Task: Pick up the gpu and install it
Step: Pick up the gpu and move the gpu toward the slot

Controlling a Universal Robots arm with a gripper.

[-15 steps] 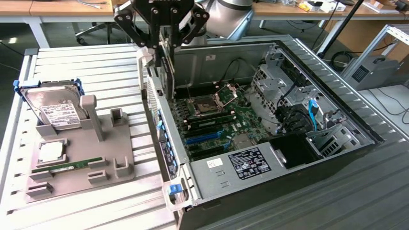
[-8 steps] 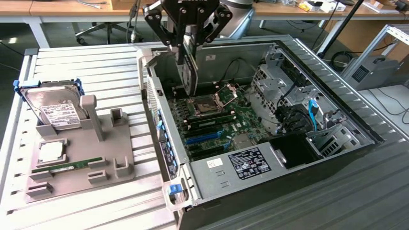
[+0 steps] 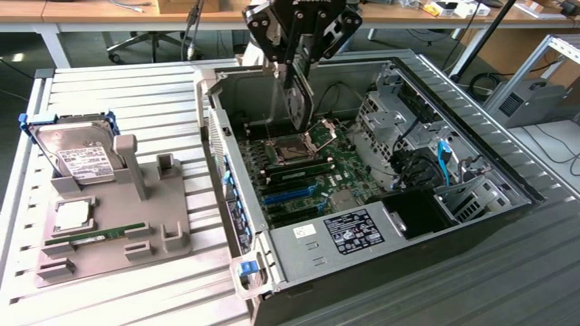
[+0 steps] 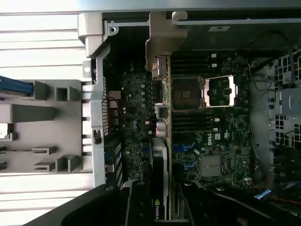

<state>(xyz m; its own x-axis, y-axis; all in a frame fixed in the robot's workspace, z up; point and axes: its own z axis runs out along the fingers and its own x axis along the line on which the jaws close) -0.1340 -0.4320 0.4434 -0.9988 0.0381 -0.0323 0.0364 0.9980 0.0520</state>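
Observation:
My gripper [image 3: 299, 64] hangs over the back part of the open computer case [image 3: 210, 102], shut on the gpu [image 3: 297, 102]. The gpu is a thin dark card held on edge, pointing down toward the motherboard [image 3: 299, 170] without touching it. In the wrist view the gpu [image 4: 159, 155] is seen edge-on, running from my gripper [image 4: 162, 200] to its grey metal bracket [image 4: 162, 42] near the case's rear wall. It hovers above the board beside the open CPU socket [image 4: 188, 92]. The blue expansion slots [image 4: 186, 148] lie on the board just to one side of the card.
A grey parts fixture [image 3: 172, 204] sits on the slatted table at the exterior view's left. It carries a hard drive in a blue frame [image 3: 77, 153], a CPU [image 3: 73, 214] and a green RAM stick [image 3: 95, 234]. Drive cages and cables [image 3: 426, 163] crowd the case's other side.

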